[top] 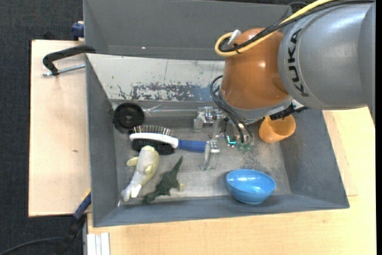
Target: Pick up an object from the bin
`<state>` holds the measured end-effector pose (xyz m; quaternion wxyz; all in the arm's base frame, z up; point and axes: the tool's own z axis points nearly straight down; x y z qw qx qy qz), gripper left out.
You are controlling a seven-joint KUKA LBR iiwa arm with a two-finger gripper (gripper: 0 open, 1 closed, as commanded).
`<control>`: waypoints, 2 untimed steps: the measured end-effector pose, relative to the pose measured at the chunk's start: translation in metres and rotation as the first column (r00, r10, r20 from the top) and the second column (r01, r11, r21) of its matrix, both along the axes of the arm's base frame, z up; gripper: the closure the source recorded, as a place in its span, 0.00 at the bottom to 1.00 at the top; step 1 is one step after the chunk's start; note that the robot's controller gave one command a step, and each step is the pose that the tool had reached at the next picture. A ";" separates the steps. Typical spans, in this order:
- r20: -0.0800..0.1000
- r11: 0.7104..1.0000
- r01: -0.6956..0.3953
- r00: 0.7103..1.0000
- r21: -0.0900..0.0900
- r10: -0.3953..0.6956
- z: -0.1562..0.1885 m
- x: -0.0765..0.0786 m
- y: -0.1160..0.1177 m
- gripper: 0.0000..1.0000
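My end effector (208,139) low, mid bin (100,146). Fingers (210,157) spread wide, one up-view, one down-view. Brush (155,139) (white head, black bristles) lies just left of me. Long axis runs left-right on bin floor. Blue handle (191,145) points at me, tip between my fingers, not yet pinched. Finger line crosses handle, so closing here should catch it, I judge. Orange cup (277,129) just right of me, blue bowl (250,186) near front, both apart from handle.
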<state>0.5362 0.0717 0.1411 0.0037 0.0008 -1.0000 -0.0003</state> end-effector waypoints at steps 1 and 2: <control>0.009 1.000 -0.026 1.000 0.003 0.025 -0.075 0.038 0.046 0.00; 0.010 1.000 -0.021 1.000 0.001 0.021 -0.071 0.038 0.043 1.00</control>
